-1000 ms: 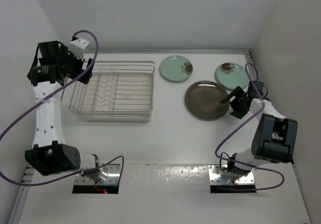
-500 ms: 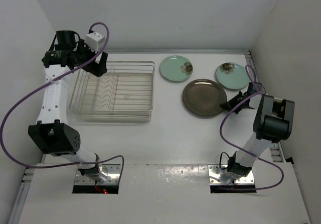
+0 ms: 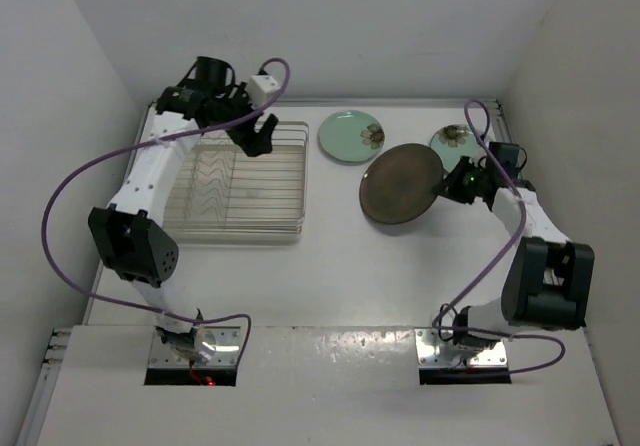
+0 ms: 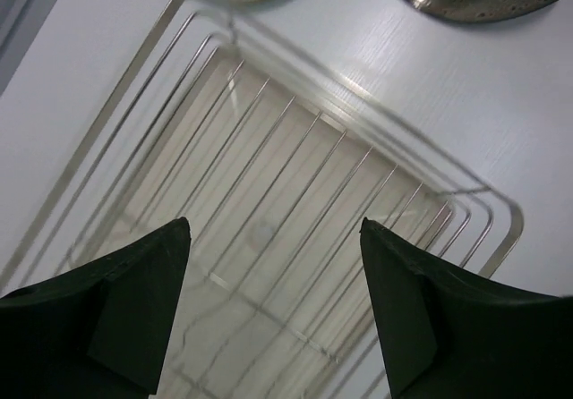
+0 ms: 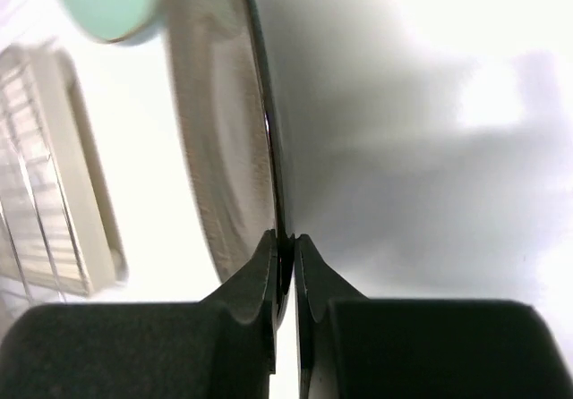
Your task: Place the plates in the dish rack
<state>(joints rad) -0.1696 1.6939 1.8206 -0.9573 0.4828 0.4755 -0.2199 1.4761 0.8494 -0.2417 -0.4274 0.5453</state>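
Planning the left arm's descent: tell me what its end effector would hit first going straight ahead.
The dish rack: the open left end effector points down at its wire floor, with nothing visible in between. How far off it is remains unclear.

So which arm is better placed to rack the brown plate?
The right: the right gripper pinches the tilted brown plate by the rim. The left gripper hangs open over the dish rack, empty.

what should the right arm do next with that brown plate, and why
Probably carry the glossy dark brown round plate left toward the silver wire dish rack: the right gripper pinches its rim, it is tilted up, and the rack holds no plates.
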